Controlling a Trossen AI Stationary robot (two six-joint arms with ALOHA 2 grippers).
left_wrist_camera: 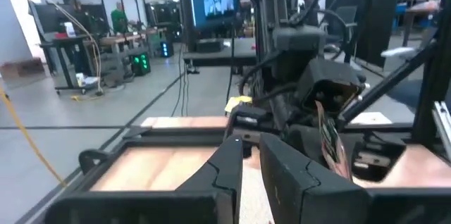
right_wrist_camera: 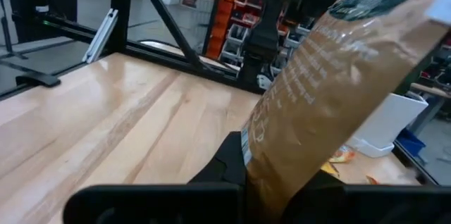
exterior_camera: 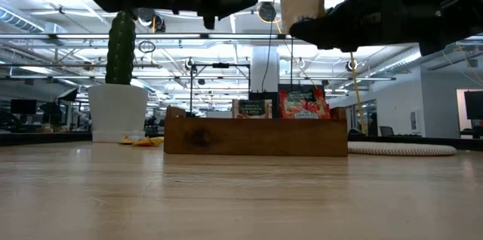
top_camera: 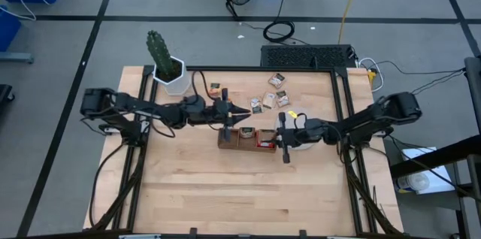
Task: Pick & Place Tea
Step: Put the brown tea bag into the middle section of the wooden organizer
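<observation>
Carrying step under way: right hand (exterior_camera: 302, 25) clamped on a tan tea sachet (exterior_camera: 302, 4), hanging high in the upper middle of the low view, above the wooden tray (exterior_camera: 255, 137). Left hand (top_camera: 244, 112) nearly closed, holding nothing visible, poised at centre frame over the tray's left end. More sachets (top_camera: 272, 98) scattered just above centre right on the desk (top_camera: 225, 186). Next, probably: left hand comes over, closes on the sachet, takes it from the right.

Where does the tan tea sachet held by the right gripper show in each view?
High: at the right gripper's fingertips, over the wooden tray's right compartment.
Low: tan sachet, top centre, above the tray.
Left wrist: edge-on, right of centre.
Right wrist: fills the right.
Landmark: the tray.
</observation>
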